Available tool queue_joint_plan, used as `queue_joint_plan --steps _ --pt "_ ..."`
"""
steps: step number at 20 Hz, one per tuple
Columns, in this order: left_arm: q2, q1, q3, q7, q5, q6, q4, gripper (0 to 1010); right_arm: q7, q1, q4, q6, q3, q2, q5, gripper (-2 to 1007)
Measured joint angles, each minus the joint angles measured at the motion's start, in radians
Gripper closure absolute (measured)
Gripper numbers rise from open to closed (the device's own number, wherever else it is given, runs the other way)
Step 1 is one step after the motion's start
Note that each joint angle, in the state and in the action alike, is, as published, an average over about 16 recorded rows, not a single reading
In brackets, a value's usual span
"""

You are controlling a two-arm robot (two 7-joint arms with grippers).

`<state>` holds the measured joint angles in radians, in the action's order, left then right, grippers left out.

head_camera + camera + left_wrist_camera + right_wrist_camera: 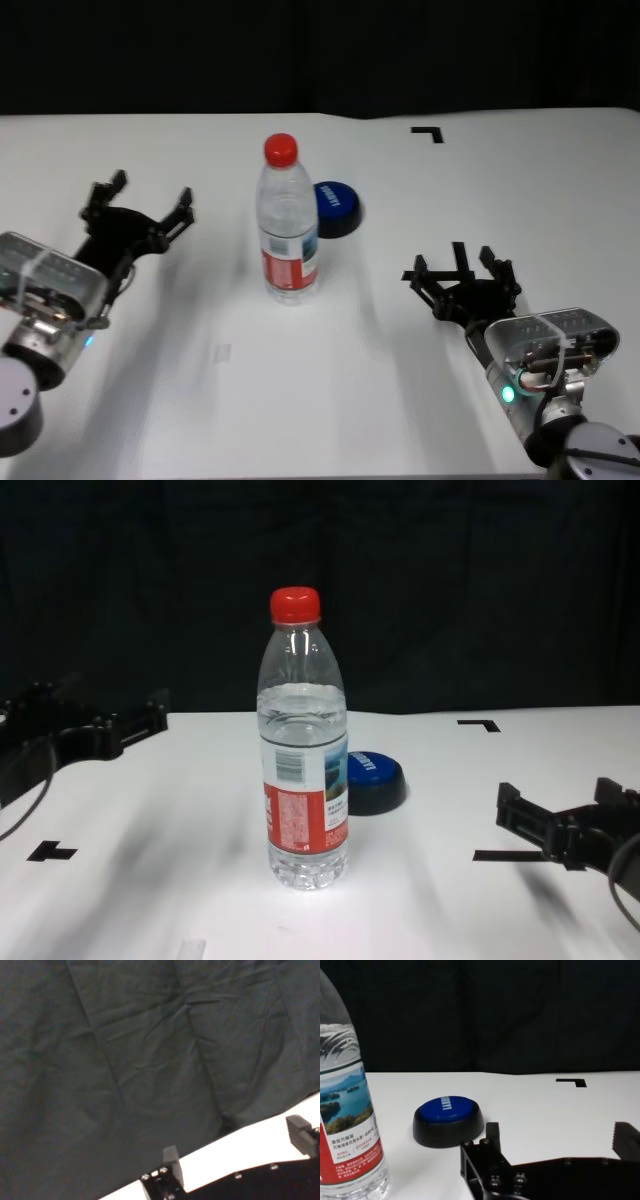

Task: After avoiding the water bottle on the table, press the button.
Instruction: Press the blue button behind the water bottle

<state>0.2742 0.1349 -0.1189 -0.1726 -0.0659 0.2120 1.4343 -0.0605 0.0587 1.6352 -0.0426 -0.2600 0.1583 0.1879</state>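
Note:
The water bottle (287,222) stands upright mid-table, clear with a red cap and a red, white and blue label; it also shows in the chest view (305,770) and the right wrist view (347,1110). The blue button (337,207) sits just behind and to the right of it, close to it, and shows in the chest view (376,777) and the right wrist view (448,1119). My right gripper (460,268) is open and empty, over the table to the right of and nearer than the button. My left gripper (145,205) is open and empty, left of the bottle.
The white table (520,190) carries black tape marks: a corner mark at the back right (430,133) and one near the front left (52,851). A dark curtain (150,1060) hangs behind the table's far edge.

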Motion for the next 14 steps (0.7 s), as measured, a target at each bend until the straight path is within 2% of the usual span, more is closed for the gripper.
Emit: queue_joint_plan --steps 7,14 --pt "-0.016 -0.062 0.021 0.031 -0.025 -0.019 0.064 7 0.0 0.0 0.0 0.0 0.0 0.0 0.0 2" --pt "-0.043 -0.122 0.041 0.07 -0.06 -0.036 0.122 7 0.0 0.0 0.0 0.0 0.0 0.0 0.0 2"
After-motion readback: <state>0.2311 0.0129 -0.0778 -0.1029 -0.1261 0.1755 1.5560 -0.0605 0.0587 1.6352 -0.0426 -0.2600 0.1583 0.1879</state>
